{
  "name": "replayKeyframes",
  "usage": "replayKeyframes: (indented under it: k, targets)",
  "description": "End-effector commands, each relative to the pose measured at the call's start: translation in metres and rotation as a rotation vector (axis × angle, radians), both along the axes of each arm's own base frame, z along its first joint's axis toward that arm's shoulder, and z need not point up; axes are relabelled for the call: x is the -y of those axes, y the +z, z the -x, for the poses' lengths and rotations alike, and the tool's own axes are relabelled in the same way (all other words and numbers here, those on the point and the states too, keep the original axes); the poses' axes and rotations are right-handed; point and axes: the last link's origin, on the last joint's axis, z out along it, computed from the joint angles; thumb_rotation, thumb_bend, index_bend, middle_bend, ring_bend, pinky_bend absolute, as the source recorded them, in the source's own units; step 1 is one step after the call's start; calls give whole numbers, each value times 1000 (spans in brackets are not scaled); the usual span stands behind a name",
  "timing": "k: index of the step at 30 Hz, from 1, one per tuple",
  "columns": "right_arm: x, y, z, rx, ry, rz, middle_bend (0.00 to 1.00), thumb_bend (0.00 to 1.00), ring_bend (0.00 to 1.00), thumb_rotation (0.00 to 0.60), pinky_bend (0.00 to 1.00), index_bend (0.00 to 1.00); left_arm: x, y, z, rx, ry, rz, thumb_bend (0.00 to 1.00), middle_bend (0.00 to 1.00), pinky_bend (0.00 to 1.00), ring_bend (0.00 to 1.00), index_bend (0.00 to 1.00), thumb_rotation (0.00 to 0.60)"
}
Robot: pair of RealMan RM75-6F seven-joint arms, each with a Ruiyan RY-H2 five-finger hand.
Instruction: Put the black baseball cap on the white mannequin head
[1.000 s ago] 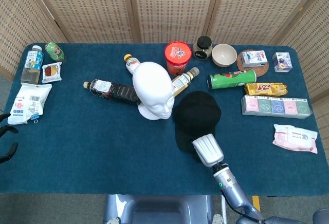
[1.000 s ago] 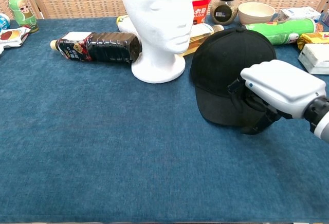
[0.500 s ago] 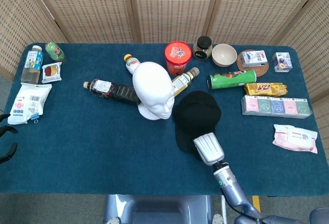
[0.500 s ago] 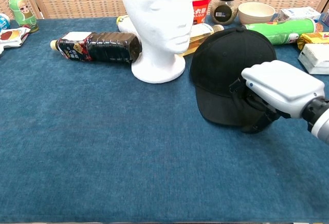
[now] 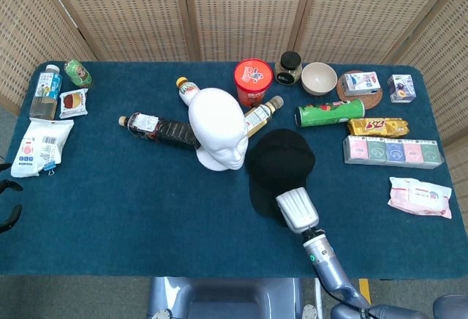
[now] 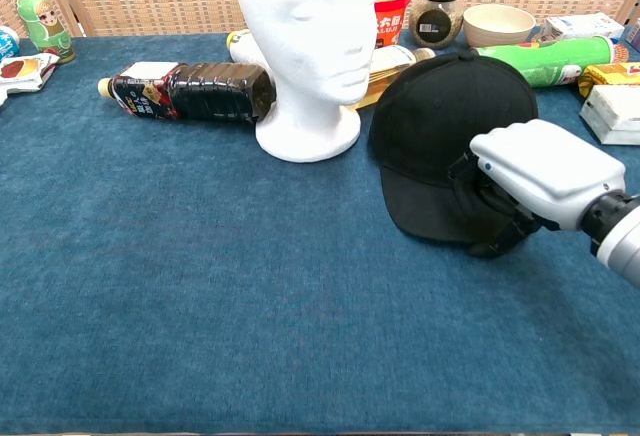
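black baseball cap (image 6: pixel 445 121) flat on the tabletop (image 6: pixel 200 286), just right of the white mannequin head (image 6: pixel 312 36), brim toward the camera. right hand (image 6: pixel 535 181) sits over the brim's right edge, dark fingers (image 6: pixel 490 206) curled down onto it; grip looks closed on the brim. mannequin head upright, bare. dark bottle (image 6: pixel 190 91) lies on its side left of the head, touching its base. left hand (image 5: pixel 9 194) barely visible far left of the head at the frame edge, can't tell its state
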Motion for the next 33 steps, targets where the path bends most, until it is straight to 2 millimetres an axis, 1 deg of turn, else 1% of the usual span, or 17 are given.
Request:
replayKeyframes:
  k: [1,5,9,12,16,22,26,33]
  targets:
    - [2,-2,3,19,-6,32,860,102,994,600,1000,639,1,1,0,1,0,-4,377,160,138,78,389,600]
    - [5,-1,7,43,-10,65,846,148,993,600,1000,637,1,1,0,1,-1,-4,376,160,138,78,389,600]
    - [9,-1,12,41,-13,87,825,200,989,600,1000,613,2,1,-1,2,-3,-3,376,161,138,78,389,600]
    - [15,4,16,70,-32,125,809,234,982,600,1000,605,2,1,-2,-1,-6,-5,376,160,138,78,389,600]
    - [29,9,20,90,-44,178,781,244,964,600,1000,592,1,1,-3,-2,-9,-4,376,160,138,78,389,600]
    - [47,17,24,97,-59,247,729,247,895,600,999,554,3,2,-3,0,-6,-8,376,161,138,78,389,600]
    - [57,24,25,104,-62,280,710,252,852,600,984,544,4,3,-2,-1,-3,-9,377,160,138,78,389,600]
    - [70,28,23,106,-62,304,674,257,786,600,953,526,4,4,-2,-1,-4,-12,376,160,138,78,389,600]
